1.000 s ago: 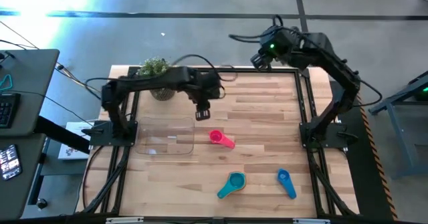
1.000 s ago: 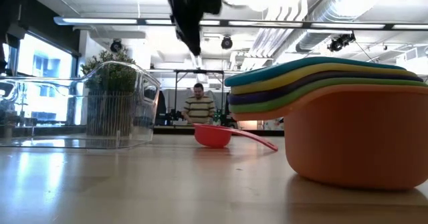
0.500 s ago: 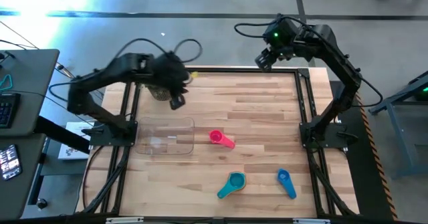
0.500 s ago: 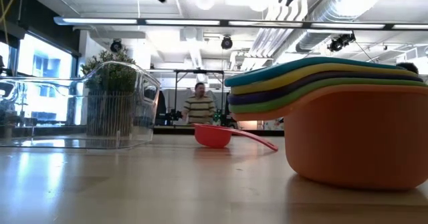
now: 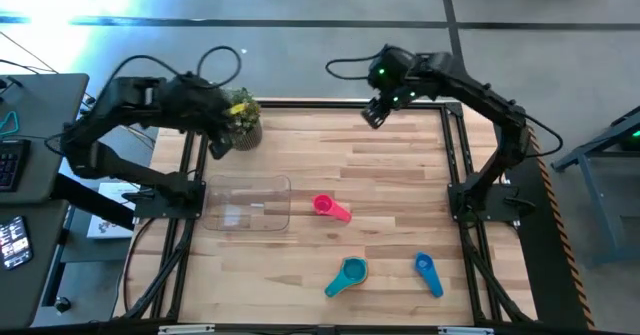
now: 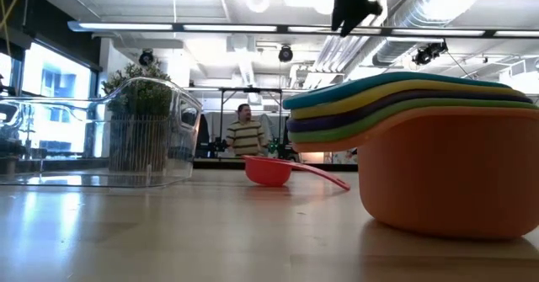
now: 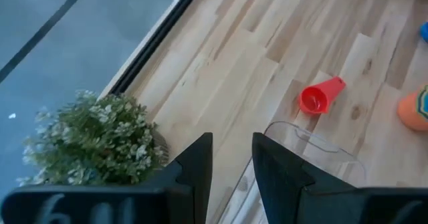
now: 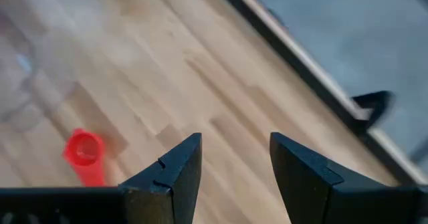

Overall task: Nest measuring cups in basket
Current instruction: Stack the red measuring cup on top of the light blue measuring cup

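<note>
The clear basket (image 5: 246, 203) sits on the left part of the table. The red-pink cup (image 5: 330, 208) lies beside it toward the middle, bowl on the wood (image 7: 319, 95). Several cups are nested in a stack (image 5: 347, 275) near the front edge, light blue on top and orange outermost (image 6: 438, 164). The blue cup (image 5: 428, 273) lies to the right of the stack. My left gripper (image 7: 233, 158) is open, raised at the far-left corner by the plant. My right gripper (image 8: 234, 158) is open, high above the far edge (image 5: 372, 115). Neither touches anything.
A small potted green plant (image 5: 240, 121) stands at the far-left corner beside my left gripper (image 5: 215, 143). Black frame rails run along the table's sides. A person (image 6: 244, 135) stands in the room beyond. Bare wood lies between the basket and the right rail.
My left arm has pulled back from above the table's middle toward the far-left corner, ending beside the plant. My right gripper has swung toward the left and slightly inward over the far edge, coming into the top of the low view. The cups and basket have stayed put.
</note>
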